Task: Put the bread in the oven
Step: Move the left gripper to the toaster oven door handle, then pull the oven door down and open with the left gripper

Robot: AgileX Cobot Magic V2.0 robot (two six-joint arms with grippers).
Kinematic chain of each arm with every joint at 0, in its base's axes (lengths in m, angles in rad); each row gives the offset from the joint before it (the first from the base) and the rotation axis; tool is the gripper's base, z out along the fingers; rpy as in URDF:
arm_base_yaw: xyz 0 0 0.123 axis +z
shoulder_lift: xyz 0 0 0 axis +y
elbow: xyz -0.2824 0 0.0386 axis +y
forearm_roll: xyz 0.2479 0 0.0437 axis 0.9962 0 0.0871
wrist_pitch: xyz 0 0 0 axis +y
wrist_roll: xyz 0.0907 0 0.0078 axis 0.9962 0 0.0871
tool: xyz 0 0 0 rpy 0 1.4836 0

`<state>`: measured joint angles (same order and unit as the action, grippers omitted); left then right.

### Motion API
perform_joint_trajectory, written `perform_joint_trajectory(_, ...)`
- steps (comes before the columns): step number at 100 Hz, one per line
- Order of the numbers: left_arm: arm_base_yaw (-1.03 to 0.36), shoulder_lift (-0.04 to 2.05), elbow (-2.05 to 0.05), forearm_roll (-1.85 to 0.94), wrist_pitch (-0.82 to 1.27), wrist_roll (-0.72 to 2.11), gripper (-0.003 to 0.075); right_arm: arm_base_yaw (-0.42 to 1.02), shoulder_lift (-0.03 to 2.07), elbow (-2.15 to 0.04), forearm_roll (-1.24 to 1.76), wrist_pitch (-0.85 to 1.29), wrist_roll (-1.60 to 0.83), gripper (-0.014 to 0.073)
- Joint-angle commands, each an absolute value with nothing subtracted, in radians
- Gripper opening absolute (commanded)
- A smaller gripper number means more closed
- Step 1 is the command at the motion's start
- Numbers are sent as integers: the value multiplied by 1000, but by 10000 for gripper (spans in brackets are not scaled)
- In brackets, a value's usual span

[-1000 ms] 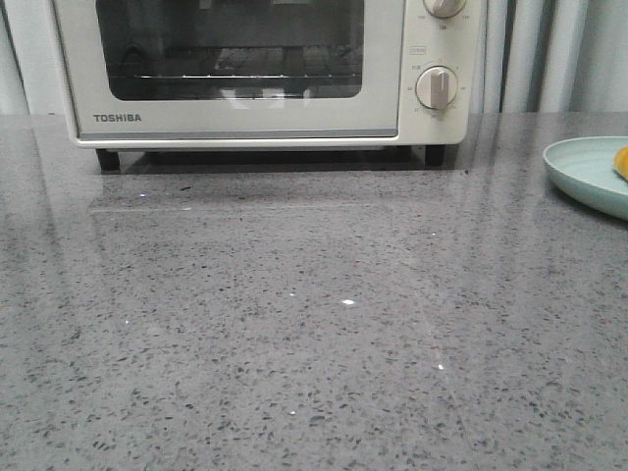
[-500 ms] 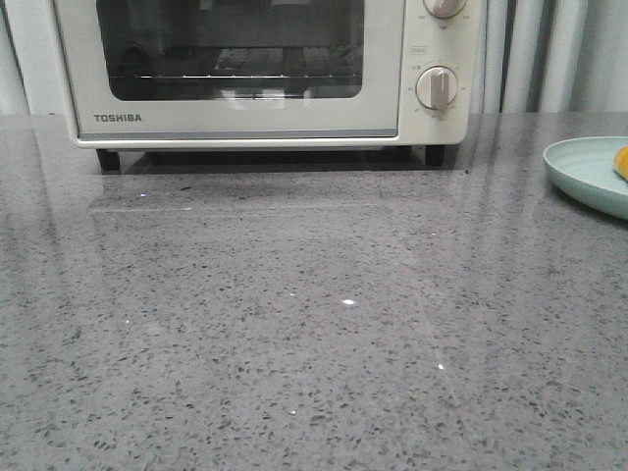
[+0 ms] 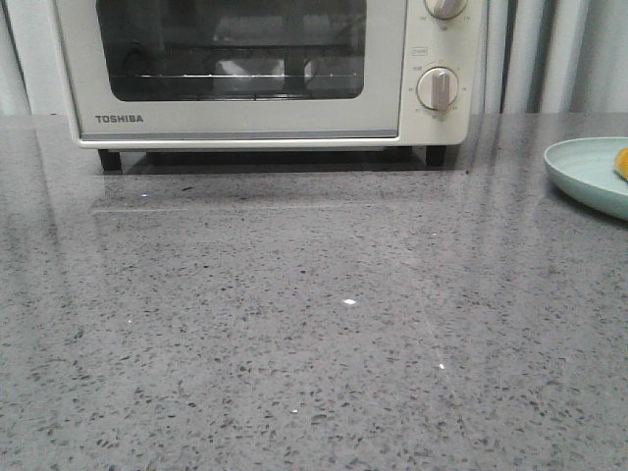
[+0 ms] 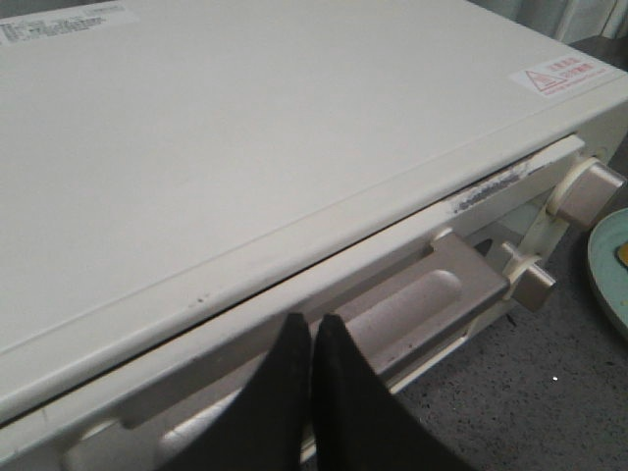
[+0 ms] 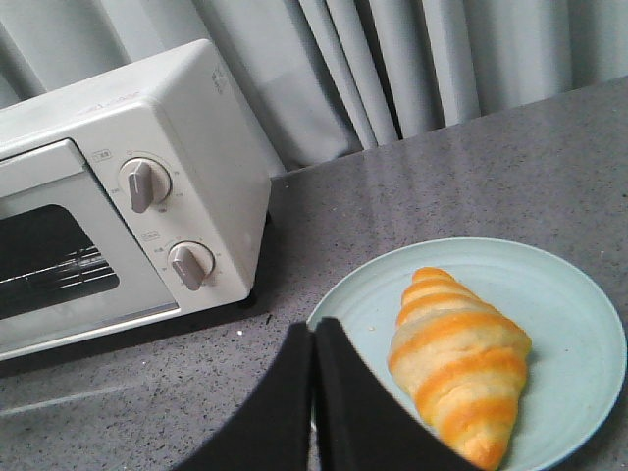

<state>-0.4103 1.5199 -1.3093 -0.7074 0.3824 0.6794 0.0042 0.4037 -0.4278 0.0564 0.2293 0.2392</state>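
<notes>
My left pincer, clenched, hovers by the oven handle; door not yet down. Bread lies on the plate at three o'clock, under my clenched, empty right pincer. Everything remains.

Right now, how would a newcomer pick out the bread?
Start at the cream-white oven at the back of the grey countertop. To its right, on the knob side, sits a pale green plate. The bread lies on it: a croissant shape, striped orange and cream.
</notes>
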Motion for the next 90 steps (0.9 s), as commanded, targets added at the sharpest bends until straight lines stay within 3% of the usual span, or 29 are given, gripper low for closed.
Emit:
perform_joint_trajectory(1,-417,1499,-1321,-709,466,679,-22,-1,418,-466,46,158,234,-48)
perform_joint_trajectory(31,-417,1484,-1278,-707,505,672,-22,-1,418,-466,54,163,234,-48)
perform_joint_trajectory(90,-417,1344,-932,-724,469,672,-22,-1,418,-466,69,172,234,-48)
